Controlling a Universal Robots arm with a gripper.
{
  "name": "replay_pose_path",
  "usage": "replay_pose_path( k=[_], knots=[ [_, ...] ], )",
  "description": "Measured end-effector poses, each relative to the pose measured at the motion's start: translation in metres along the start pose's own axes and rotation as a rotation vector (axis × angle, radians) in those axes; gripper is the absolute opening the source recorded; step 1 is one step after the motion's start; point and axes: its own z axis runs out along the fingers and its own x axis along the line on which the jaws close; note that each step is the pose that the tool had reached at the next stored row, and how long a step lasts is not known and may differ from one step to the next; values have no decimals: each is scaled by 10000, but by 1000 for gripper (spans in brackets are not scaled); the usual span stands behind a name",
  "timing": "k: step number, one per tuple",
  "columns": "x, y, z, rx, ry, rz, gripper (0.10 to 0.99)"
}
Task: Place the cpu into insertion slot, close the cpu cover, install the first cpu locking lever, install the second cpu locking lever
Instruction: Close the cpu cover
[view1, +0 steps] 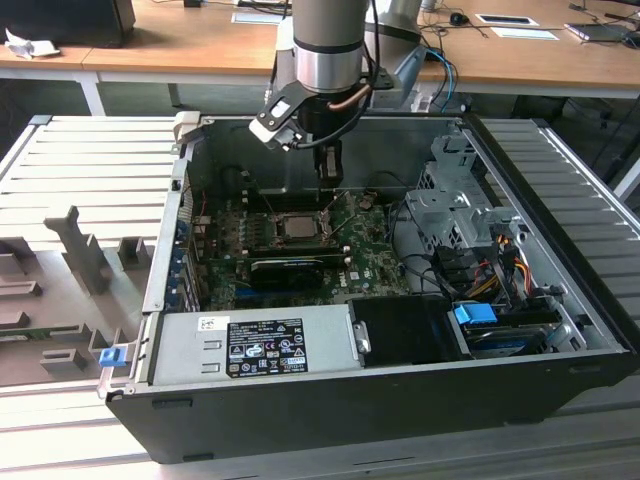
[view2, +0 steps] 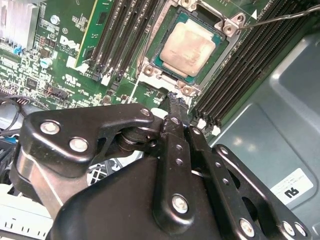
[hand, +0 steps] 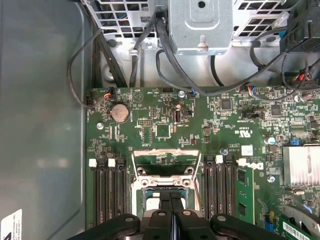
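Resting on a ribbed grey surface (view1: 90, 150) before wooden desks (view1: 190, 40), an open computer case (view1: 400, 400) is seen; the cpu (view2: 189, 47) is seated in the insertion slot (view2: 150, 68), the gripper (view2: 175, 100) pressed together beside it

Gripper (view1: 328, 185) is hanging inside the open case (view1: 400, 400); the cpu (view1: 298, 226) is lying in the insertion slot (view1: 274, 229) just below the jaws.

In the exterior view, a light wooden desk (view1: 150, 45) on a white leg (view1: 92, 95) ran across the top of the frame, with white papers (view1: 515, 25) at upper right. A grey ribbed tabletop (view1: 90, 160) spread over the left side.
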Motion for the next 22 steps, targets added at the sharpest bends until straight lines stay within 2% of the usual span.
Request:
replay_pose_path(
  k=[22],
  knots=[
    [4,180,13,0,0,0,106]
  ],
)
